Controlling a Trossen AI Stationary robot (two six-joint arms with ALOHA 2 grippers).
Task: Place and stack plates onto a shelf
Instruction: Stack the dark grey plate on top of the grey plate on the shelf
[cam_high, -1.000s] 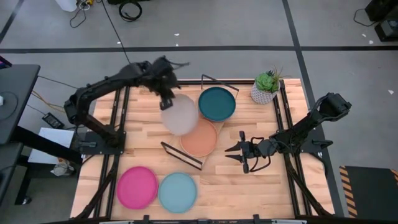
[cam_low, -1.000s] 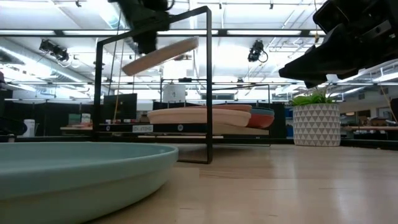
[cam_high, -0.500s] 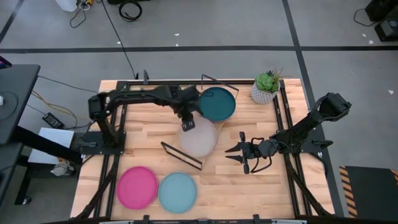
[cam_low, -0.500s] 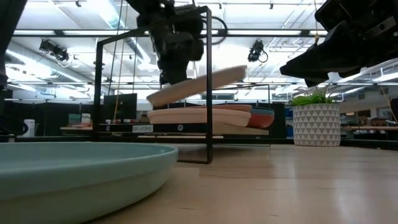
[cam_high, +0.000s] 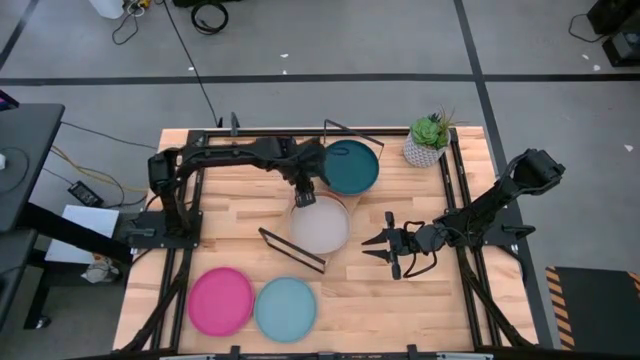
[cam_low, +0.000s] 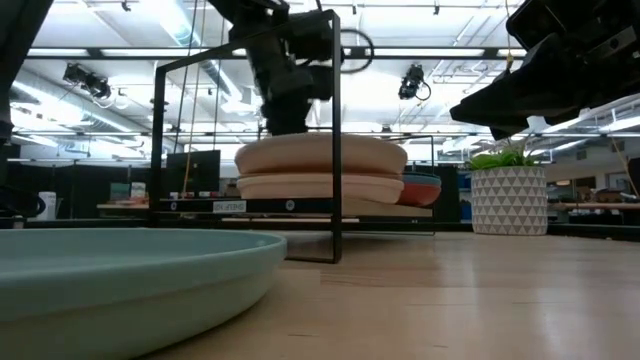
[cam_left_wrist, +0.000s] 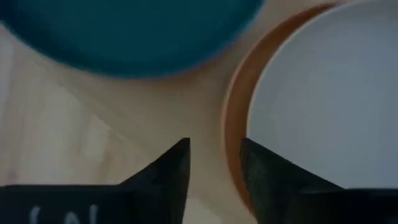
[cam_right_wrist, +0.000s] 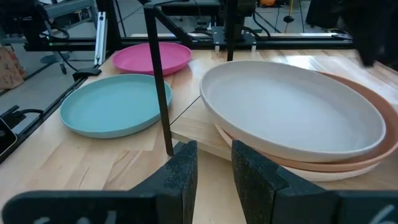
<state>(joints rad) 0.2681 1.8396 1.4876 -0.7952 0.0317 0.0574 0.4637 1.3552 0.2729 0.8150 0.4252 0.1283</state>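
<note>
A cream plate (cam_high: 320, 225) lies level on a peach plate (cam_left_wrist: 236, 124) at the near end of the shelf (cam_right_wrist: 189, 127). A dark teal plate (cam_high: 349, 166) rests on the shelf's far end. My left gripper (cam_high: 305, 192) hangs open just over the cream plate's far-left rim (cam_low: 270, 150); in the left wrist view the fingers (cam_left_wrist: 214, 165) stand apart with nothing between them. A pink plate (cam_high: 221, 300) and a light blue plate (cam_high: 286, 308) sit on the table near its front edge. My right gripper (cam_high: 392, 246) waits open to the right of the shelf.
A potted plant (cam_high: 428, 140) in a white pot stands at the table's far right. Black wire frames (cam_high: 292, 250) rise at both ends of the shelf; the near one stands between the stacked plates and the two plates near the front edge.
My left gripper has carried the cream plate toward the table's right and near side and down to the shelf. The plate hung tilted from the fingers; it now lies level on the peach plate, with the fingers apart above its rim.
</note>
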